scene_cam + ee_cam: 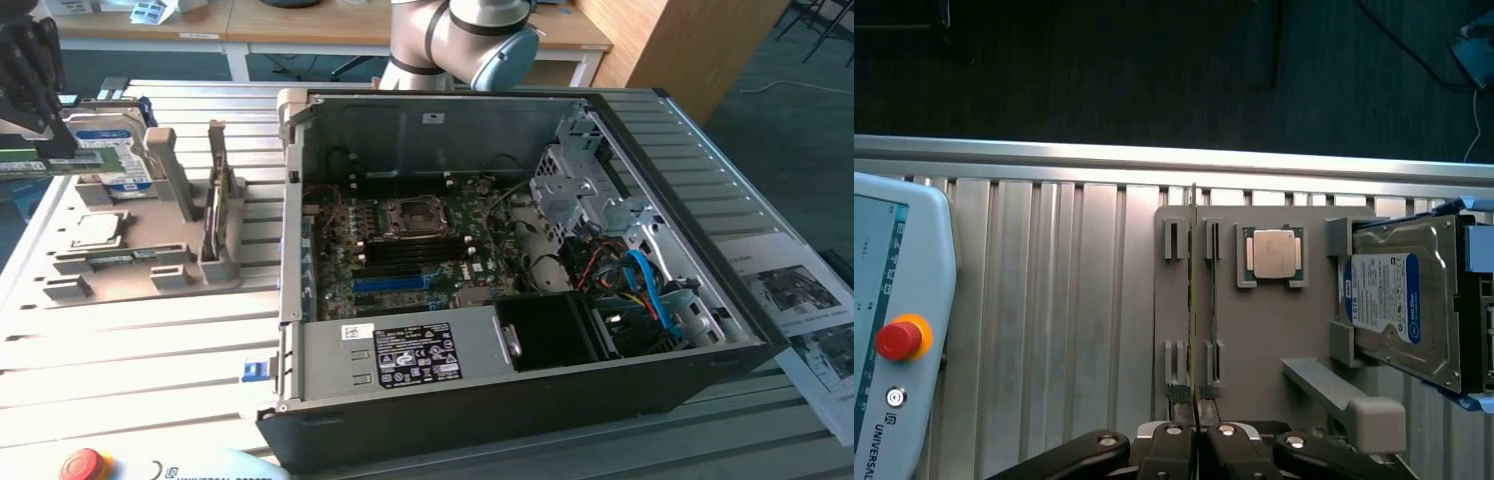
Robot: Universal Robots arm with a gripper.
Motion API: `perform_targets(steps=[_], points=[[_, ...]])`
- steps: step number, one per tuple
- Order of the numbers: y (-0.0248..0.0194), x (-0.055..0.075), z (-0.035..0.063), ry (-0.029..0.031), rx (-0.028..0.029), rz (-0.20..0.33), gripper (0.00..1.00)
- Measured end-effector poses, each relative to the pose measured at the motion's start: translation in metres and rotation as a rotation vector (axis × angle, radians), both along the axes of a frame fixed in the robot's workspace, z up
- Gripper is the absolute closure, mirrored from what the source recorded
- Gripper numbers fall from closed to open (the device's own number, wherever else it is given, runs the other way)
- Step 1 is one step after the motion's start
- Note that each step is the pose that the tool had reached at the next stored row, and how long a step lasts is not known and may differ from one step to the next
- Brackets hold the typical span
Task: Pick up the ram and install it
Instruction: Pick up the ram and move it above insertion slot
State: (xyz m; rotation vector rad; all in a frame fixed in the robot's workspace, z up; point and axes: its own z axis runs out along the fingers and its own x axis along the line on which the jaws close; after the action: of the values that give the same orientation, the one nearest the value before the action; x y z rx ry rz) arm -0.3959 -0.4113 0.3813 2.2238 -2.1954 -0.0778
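The end effector [1197, 428] is closed on the ram [1195, 300]. In the wrist view the ram is seen edge-on, its long axis running straight out from between the fingertips, over the grey holder tray [1254, 340]. The motherboard's black slots [404, 258], inside the open computer case [667, 300], lie well apart from it, toward the exterior view's right.

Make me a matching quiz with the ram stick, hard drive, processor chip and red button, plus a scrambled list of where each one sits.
1 ram
2 hard drive
3 processor chip
4 red button

A on the white handset
B flat on the grey holder
C between the fingers
D propped on edge, label showing

Pairs: 1-C, 2-D, 3-B, 4-A
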Motion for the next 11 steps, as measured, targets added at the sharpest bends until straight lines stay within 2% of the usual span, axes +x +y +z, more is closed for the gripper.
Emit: perform_targets(steps=[5,11], points=[[0.0,0.0005,0.0,0.001,0.0,0.0,0.88],[0.0,0.0073,0.0005,0.0135,-0.0002,0.0,0.88]])
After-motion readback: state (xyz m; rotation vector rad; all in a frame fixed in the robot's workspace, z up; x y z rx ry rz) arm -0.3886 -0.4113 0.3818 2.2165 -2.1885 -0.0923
